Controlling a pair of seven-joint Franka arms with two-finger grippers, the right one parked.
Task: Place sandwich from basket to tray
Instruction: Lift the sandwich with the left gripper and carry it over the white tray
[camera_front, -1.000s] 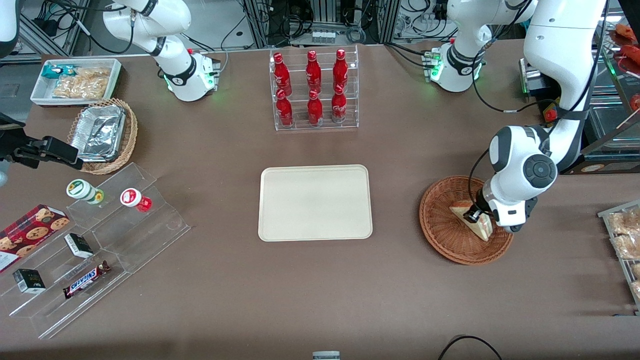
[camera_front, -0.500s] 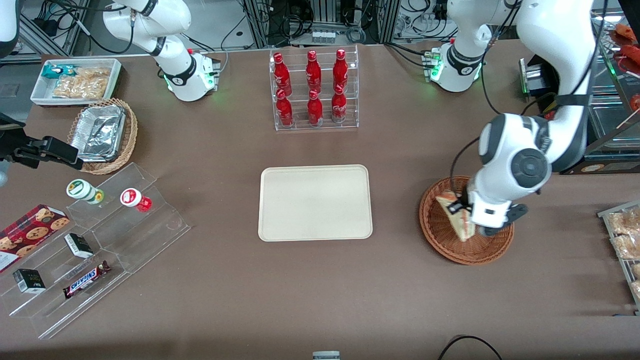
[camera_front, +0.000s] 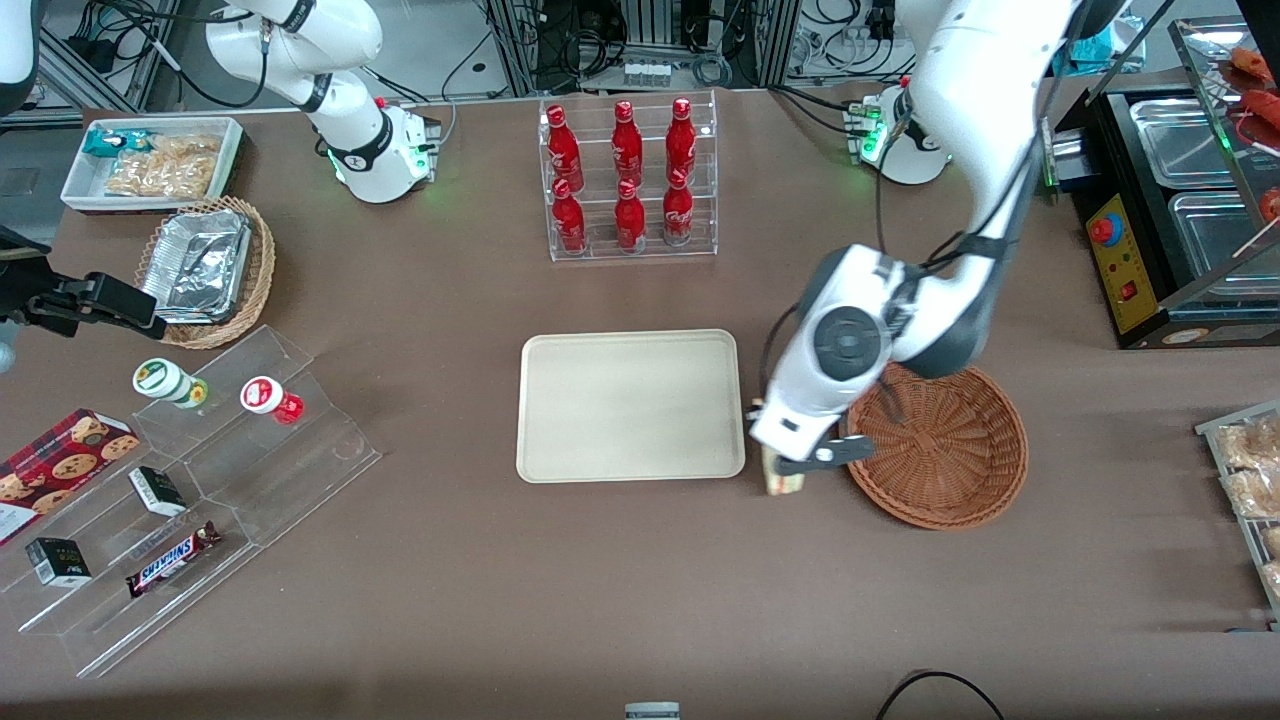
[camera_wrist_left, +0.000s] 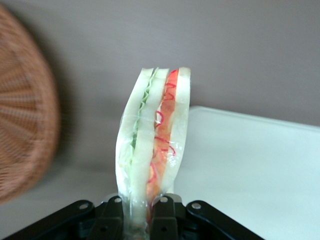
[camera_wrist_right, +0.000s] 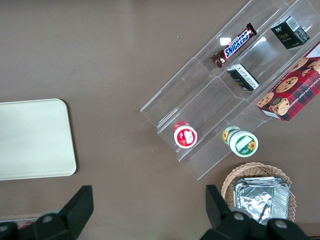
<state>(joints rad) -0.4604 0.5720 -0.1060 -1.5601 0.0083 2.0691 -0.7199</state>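
Note:
My left gripper (camera_front: 790, 462) is shut on the sandwich (camera_front: 783, 484), a white-bread wedge with red, orange and green layers. It holds the wedge above the bare table, in the gap between the tray (camera_front: 630, 405) and the reddish-brown basket (camera_front: 940, 445). The basket has nothing in it. In the left wrist view the sandwich (camera_wrist_left: 152, 145) stands on edge between the black fingers (camera_wrist_left: 167, 216) of the gripper (camera_wrist_left: 140, 217), with the basket (camera_wrist_left: 25, 125) to one side and the tray (camera_wrist_left: 250, 170) to the other. The cream tray also shows in the right wrist view (camera_wrist_right: 35, 137).
A clear rack of red bottles (camera_front: 628, 180) stands farther from the camera than the tray. Toward the parked arm's end are a stepped acrylic display of snacks (camera_front: 190, 480), a tan basket of foil trays (camera_front: 205, 270) and a white bin (camera_front: 150, 160). A black appliance (camera_front: 1170, 200) is at the working arm's end.
The gripper has lifted the sandwich out of the basket and carried it toward the tray. The basket now holds nothing.

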